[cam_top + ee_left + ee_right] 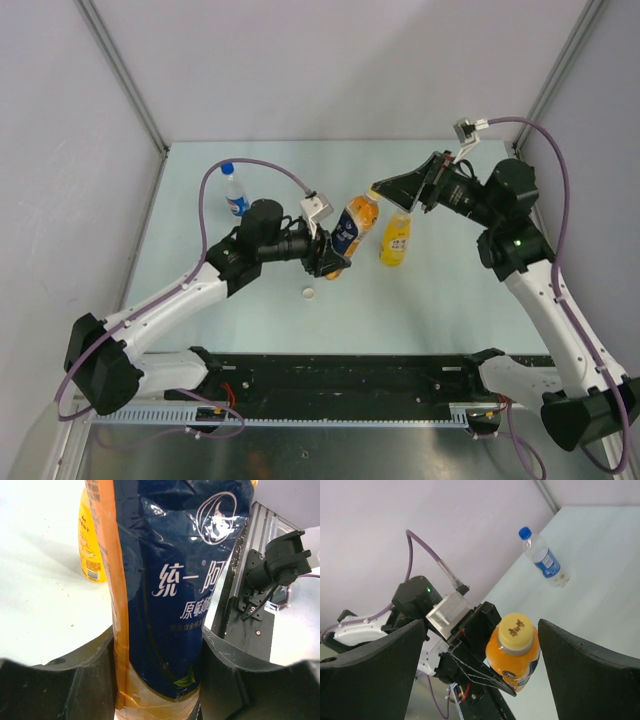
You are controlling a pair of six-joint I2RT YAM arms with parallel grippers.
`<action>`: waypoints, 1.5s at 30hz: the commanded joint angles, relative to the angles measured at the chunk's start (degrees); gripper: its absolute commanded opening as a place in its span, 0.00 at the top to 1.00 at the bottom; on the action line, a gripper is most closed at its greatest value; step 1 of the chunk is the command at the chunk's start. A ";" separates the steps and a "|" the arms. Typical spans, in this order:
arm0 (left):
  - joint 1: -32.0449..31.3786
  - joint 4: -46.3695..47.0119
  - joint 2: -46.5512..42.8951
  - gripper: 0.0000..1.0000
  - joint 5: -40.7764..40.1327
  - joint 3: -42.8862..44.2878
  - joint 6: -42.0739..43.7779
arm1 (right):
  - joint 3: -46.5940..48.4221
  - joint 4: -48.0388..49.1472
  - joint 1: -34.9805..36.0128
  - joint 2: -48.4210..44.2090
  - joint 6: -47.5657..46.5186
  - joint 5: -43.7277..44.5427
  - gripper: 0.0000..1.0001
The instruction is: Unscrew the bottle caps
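Note:
My left gripper is shut on the lower body of the dark-labelled orange bottle and holds it tilted above the table. In the left wrist view the bottle fills the gap between both fingers. Its yellow-orange cap is on and sits between my right gripper's wide-open fingers, untouched. In the top view the right gripper is level with that cap. The tall yellow juice bottle stands just right of them. A white cap lies loose on the table. The clear water bottle stands far left with its blue cap on.
The pale table is walled on the left, back and right. A black rail with both arm bases runs along the near edge. The juice bottle also shows in the left wrist view, and the water bottle in the right wrist view.

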 commanded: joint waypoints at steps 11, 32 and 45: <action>-0.88 -0.63 -5.34 0.63 -9.09 -1.90 0.31 | -0.01 -4.76 0.42 -6.94 -3.90 15.74 0.01; -13.53 -15.22 -5.37 0.85 -56.31 2.33 1.76 | -0.16 -1.27 13.82 0.15 -5.13 28.50 0.01; -22.56 -17.20 -1.91 1.00 -81.61 2.96 1.00 | -0.16 -0.38 17.48 4.72 -0.14 36.13 0.02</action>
